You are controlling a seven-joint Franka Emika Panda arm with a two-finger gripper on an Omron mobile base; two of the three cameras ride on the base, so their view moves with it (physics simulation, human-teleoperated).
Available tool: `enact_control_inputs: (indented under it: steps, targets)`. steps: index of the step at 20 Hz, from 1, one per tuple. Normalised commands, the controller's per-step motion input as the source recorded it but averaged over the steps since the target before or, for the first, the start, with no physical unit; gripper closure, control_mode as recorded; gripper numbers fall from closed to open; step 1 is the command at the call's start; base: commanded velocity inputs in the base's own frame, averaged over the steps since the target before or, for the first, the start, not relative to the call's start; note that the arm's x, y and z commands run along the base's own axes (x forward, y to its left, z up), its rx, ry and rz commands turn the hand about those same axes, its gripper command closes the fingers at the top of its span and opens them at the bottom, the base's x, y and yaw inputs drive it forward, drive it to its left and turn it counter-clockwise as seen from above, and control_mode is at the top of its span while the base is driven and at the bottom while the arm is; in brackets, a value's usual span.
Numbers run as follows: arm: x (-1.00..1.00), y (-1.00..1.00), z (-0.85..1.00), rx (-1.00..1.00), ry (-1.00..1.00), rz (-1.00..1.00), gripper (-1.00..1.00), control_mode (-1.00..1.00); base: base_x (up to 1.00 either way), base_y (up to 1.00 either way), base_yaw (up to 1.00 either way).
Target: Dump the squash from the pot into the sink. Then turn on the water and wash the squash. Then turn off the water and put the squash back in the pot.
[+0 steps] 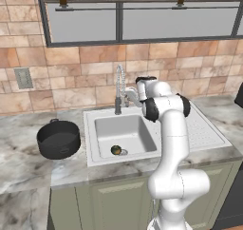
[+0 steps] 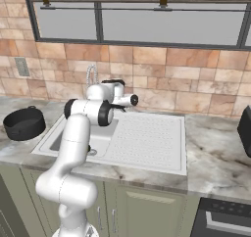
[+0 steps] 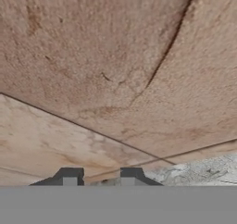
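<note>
The squash point(image 1: 115, 150) lies on the floor of the sink point(image 1: 121, 127), just left of the round drain point(image 1: 124, 152). On the counter left of the sink stands the black pot point(image 1: 58, 138), upright, with nothing visible inside. The chrome faucet point(image 1: 118, 89) rises at the sink's back rim, and no stream shows. My arm reaches over the sink, with the hand point(image 1: 141, 90) held high just right of the faucet. My gripper point(image 3: 100, 176) faces the tiled wall from close by. Its fingertips point(image 3: 69, 177) stand apart with nothing between them.
The ribbed drainboard point(image 2: 147, 138) lies right of the basin. A dark object point(image 2: 244, 127) sits at the counter's far right edge. A wall outlet point(image 1: 23, 78) is above the pot, and a window runs above the tiles. My arm hides part of the basin in the right base view.
</note>
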Motion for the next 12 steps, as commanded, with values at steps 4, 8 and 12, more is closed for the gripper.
enact_control_inputs:
  steps: [4,8,12]
  targets:
    - [0.00,-0.07,-0.71,0.00,0.01,0.00,1.00,-1.00,0.00,0.00,0.00]
    - [0.00,-0.18,-0.72,0.00,0.02,0.00,1.00,-1.00,0.00,0.00,0.00]
    - [0.00,-0.19,-0.68,0.00,0.02,0.00,1.00,-1.00,0.00,0.00,0.00]
